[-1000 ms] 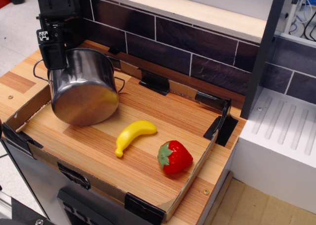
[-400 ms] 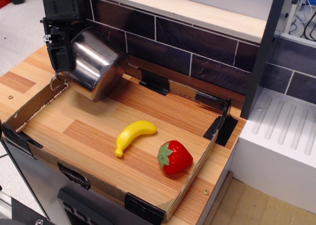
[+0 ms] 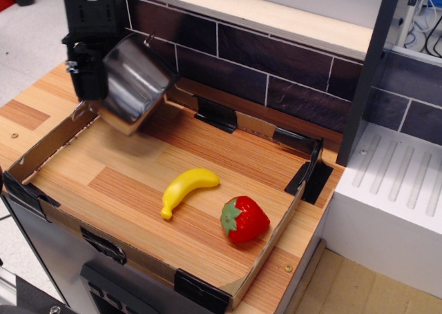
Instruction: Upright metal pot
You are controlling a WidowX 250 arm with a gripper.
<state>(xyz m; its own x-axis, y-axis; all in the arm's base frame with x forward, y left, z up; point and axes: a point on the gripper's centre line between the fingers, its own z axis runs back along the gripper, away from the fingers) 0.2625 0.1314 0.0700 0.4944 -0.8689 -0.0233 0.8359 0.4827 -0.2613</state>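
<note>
metal pot (image 3: pixel 135 83): lifted off the tray floor | tilted nearer upright | tool (image 3: pixel 88 79): turned slightly

- one metal pot (image 3: pixel 136 83), up around 10 o'clock, shiny steel, only one of those
- one gripper (image 3: pixel 90 79), the black one at the pot, also roughly 10 o'clock
- one yellow toy banana (image 3: pixel 185 188), pretty much dead center
- one red strawberry (image 3: pixel 243 219), about 5 o'clock from the banana
- one shallow cardboard-edged tray (image 3: pixel 41 154) under the two fruit
- so two fruit total
</note>
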